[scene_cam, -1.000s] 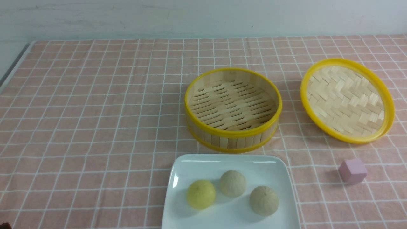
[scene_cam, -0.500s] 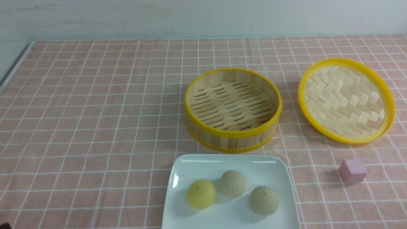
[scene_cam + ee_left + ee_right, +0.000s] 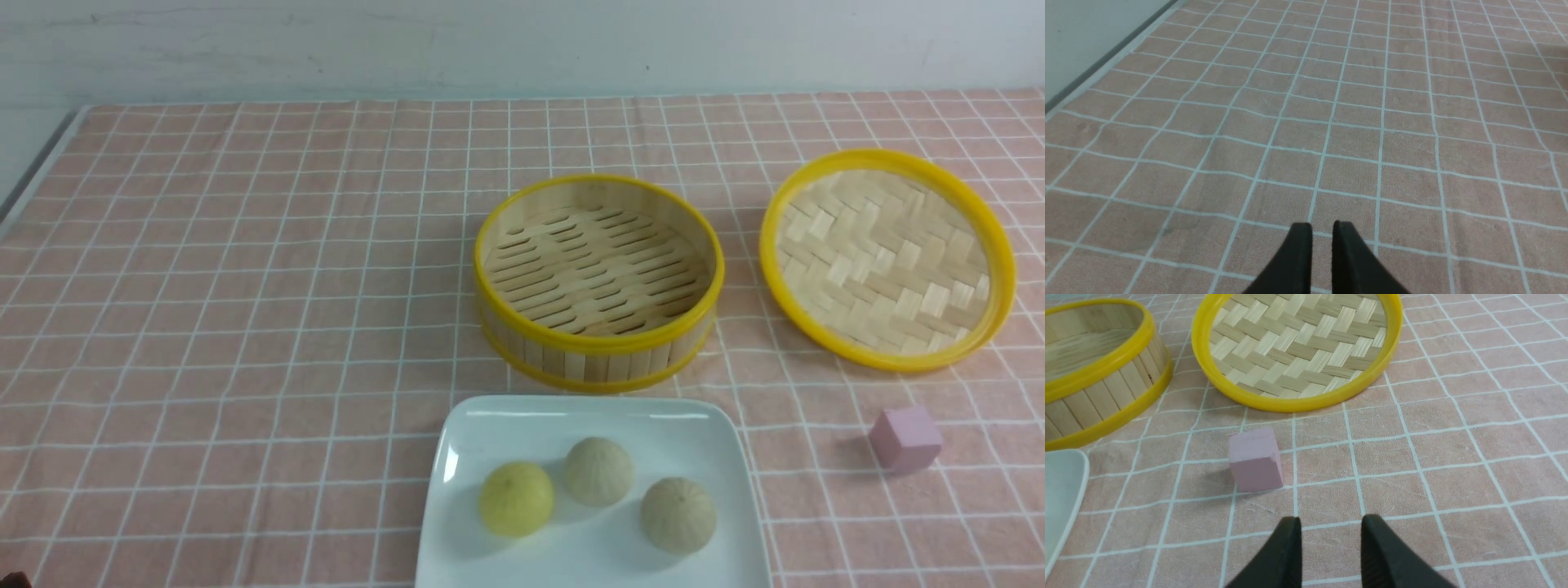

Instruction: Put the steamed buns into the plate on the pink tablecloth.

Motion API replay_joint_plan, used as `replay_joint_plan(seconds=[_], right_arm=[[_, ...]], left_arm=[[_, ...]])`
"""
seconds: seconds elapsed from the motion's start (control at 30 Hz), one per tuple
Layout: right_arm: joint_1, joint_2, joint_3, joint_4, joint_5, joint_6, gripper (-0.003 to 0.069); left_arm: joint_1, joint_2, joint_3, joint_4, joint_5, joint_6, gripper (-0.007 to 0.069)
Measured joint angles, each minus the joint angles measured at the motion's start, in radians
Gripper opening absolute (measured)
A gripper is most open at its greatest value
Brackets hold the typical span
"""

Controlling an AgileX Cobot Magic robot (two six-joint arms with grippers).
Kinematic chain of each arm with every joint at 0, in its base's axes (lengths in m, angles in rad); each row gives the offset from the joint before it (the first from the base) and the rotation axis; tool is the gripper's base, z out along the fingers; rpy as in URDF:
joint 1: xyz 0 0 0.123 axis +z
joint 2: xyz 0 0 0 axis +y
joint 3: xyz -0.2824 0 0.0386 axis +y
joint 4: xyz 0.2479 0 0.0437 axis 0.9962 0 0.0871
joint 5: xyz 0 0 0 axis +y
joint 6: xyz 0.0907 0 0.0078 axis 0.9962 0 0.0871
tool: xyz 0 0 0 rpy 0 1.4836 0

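Three steamed buns lie in the one plate (image 3: 457,457) on the pink tablecloth (image 3: 245,286): one yellow bun (image 3: 516,499) and two pale buns (image 3: 598,471), the other (image 3: 678,515) nearest the plate's right rim. There is one bamboo steamer basket (image 3: 598,282), one woven lid (image 3: 887,259) and one pink cube (image 3: 1255,459).

The left gripper (image 3: 1322,228) hangs over bare cloth, its jaws slightly apart and holding nothing. The right gripper (image 3: 1331,524) has its jaws clearly apart and empty; the cube sits just ahead of them, the lid beyond it, the plate's corner off to one side.

Against the earlier frame, the lid has shifted slightly toward the basket; the buns have not moved.
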Motion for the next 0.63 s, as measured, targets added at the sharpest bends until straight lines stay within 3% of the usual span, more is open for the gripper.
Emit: replay_joint_plan(seconds=[0.63], right_arm=[[0.000, 0.000, 0.000, 0.001, 0.000, 0.000, 0.0236]], left_arm=[[0.000, 0.000, -0.001, 0.000, 0.000, 0.000, 0.0125]])
